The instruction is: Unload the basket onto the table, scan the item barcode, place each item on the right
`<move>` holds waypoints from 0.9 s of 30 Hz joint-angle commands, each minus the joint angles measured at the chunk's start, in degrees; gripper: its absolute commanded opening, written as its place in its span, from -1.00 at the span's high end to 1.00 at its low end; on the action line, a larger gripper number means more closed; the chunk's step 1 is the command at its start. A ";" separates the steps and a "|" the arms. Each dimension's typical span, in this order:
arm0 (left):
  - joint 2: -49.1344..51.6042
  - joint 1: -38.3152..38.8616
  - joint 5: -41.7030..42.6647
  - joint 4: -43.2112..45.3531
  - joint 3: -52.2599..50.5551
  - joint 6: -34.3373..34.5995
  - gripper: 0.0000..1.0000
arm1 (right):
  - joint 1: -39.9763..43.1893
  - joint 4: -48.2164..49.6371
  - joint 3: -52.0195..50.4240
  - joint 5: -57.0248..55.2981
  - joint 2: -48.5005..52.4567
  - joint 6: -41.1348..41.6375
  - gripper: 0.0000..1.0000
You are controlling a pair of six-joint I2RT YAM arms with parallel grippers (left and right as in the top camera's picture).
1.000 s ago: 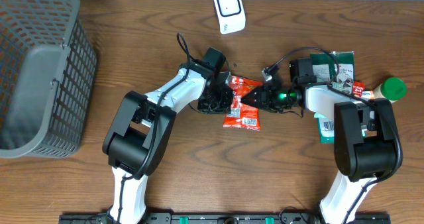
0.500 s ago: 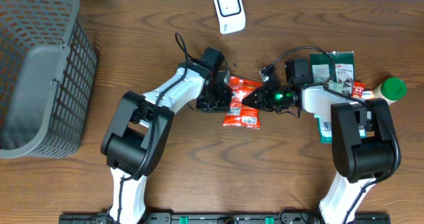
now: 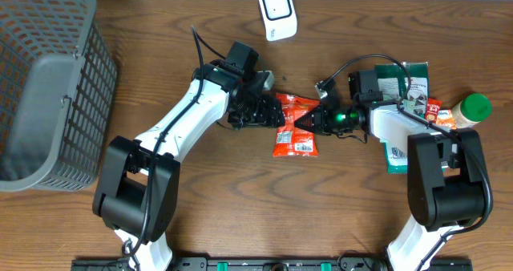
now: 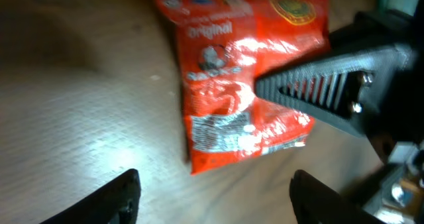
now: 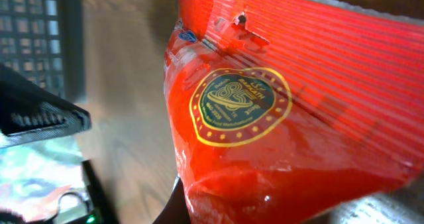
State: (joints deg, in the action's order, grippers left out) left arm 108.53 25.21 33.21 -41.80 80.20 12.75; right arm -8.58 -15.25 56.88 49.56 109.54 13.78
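The item is a red snack packet (image 3: 294, 127) lying flat on the wooden table, its white label panel (image 4: 218, 128) towards the near end. My right gripper (image 3: 309, 120) is shut on the packet's right edge. The red film fills the right wrist view (image 5: 285, 118), pressed against one dark finger (image 5: 177, 205). My left gripper (image 3: 261, 109) stands open just left of the packet and does not touch it. In the left wrist view its two fingertips (image 4: 116, 196) stand wide apart over bare wood. The white scanner (image 3: 276, 13) sits at the table's far edge.
A grey mesh basket (image 3: 48, 86) stands at the left. Behind the right arm lie green packets (image 3: 403, 82), a green-lidded bottle (image 3: 474, 107) and a teal packet (image 3: 394, 155). The right arm's cable (image 3: 361, 62) loops above the packet.
My left gripper has opened, let go of the red packet and drawn back to the upper left. My right gripper has closed on the packet's right edge.
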 commanded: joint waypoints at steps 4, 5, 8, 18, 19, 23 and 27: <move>-0.02 -0.20 6.51 -0.13 0.39 -5.66 -0.61 | 2.56 0.15 -0.33 15.43 -1.57 -3.23 0.98; -0.02 -0.20 6.67 0.17 0.39 -5.66 -0.61 | 2.75 0.26 -0.33 17.59 -1.57 -3.61 0.98; -0.02 -0.17 7.58 1.22 0.39 -5.66 -0.61 | 3.61 0.24 -0.33 24.46 -1.57 -4.72 0.98; -0.02 -0.42 11.32 8.52 0.39 -5.20 -0.61 | 3.72 0.96 -0.33 34.56 -1.57 -6.27 0.98; -0.02 -0.42 11.32 9.11 0.39 -5.20 -0.61 | 3.72 0.94 -0.33 34.62 -1.57 -6.43 0.98; -0.02 -0.42 11.17 11.13 0.39 -5.01 -0.29 | 3.72 0.94 -0.33 34.60 -1.57 -6.58 0.98; -0.02 -0.42 11.19 11.32 0.39 -4.98 0.10 | 3.72 0.94 -0.33 34.58 -1.57 -6.82 0.98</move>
State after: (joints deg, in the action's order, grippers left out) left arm 108.53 25.02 43.51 -30.59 80.20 8.38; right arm -5.26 -14.46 56.77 80.20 109.54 8.43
